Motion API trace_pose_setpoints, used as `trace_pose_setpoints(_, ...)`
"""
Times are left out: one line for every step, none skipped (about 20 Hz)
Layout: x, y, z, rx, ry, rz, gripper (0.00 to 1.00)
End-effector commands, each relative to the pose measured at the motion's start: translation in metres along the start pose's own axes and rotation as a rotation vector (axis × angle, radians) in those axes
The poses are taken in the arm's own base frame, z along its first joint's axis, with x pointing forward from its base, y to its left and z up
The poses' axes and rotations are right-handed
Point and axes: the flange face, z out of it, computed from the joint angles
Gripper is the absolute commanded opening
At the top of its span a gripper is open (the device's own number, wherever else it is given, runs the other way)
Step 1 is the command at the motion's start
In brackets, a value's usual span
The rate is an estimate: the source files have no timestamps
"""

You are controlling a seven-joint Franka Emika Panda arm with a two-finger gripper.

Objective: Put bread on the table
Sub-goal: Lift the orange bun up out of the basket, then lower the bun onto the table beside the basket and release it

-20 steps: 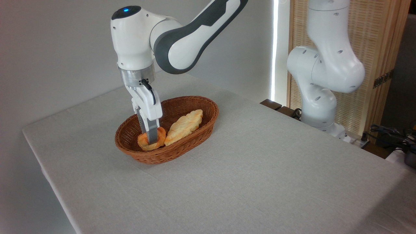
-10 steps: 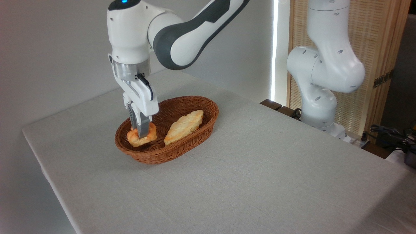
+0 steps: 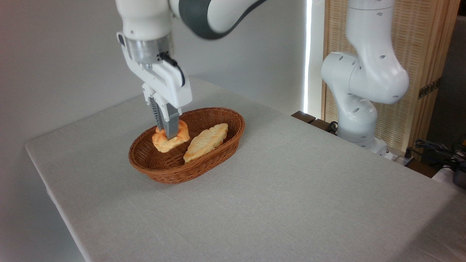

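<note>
In the fixed camera view we see the gripper (image 3: 169, 134) clamped on the bread (image 3: 170, 137), holding it raised inside the wicker basket (image 3: 171, 174). A pale loaf (image 3: 205, 142) lies in that basket just right of the bun, and the basket rests on the table (image 3: 276, 196).

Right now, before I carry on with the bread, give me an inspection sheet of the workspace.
Surface: table covered in plain light grey cloth, bare apart from the basket.
Job's things: bread, small orange bun, gripped and raised above the basket floor, not yet over the table.
Clutter: brown wicker basket; pale braided loaf lying inside it.
Grippers: pincer shut on the bread, pointing down.
Cables: short black cable at the wrist; dark cables beyond the table's right edge.
Surroundings: arm's white base at the far right, slatted wooden screen behind it, grey wall.
</note>
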Motion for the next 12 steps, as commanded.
trace_pose_setpoints(-0.020,-0.020,-0.006,0.066,-0.074,0.049,0.15)
trace_pose_setpoints(-0.024,-0.032,0.002,0.088,-0.104,0.045,0.16)
trace_pose_setpoints(-0.028,-0.047,0.012,0.107,-0.131,0.033,0.19)
trace_pose_setpoints(-0.028,-0.050,0.015,0.114,-0.135,0.032,0.20)
trace_pose_setpoints(-0.027,-0.054,0.021,0.119,-0.135,0.032,0.25)
trace_pose_setpoints(-0.026,-0.056,0.024,0.119,-0.135,0.032,0.29)
trace_pose_setpoints(-0.025,-0.060,0.031,0.119,-0.142,0.034,0.30)
trace_pose_setpoints(-0.025,-0.061,0.033,0.122,-0.144,0.035,0.30)
trace_pose_setpoints(-0.024,-0.064,0.037,0.135,-0.150,0.042,0.35)
trace_pose_setpoints(-0.024,-0.067,0.038,0.155,-0.162,0.048,0.45)
trace_pose_setpoints(-0.025,-0.068,0.040,0.162,-0.175,0.054,0.48)
trace_pose_setpoints(-0.028,-0.069,0.044,0.173,-0.195,0.059,0.59)
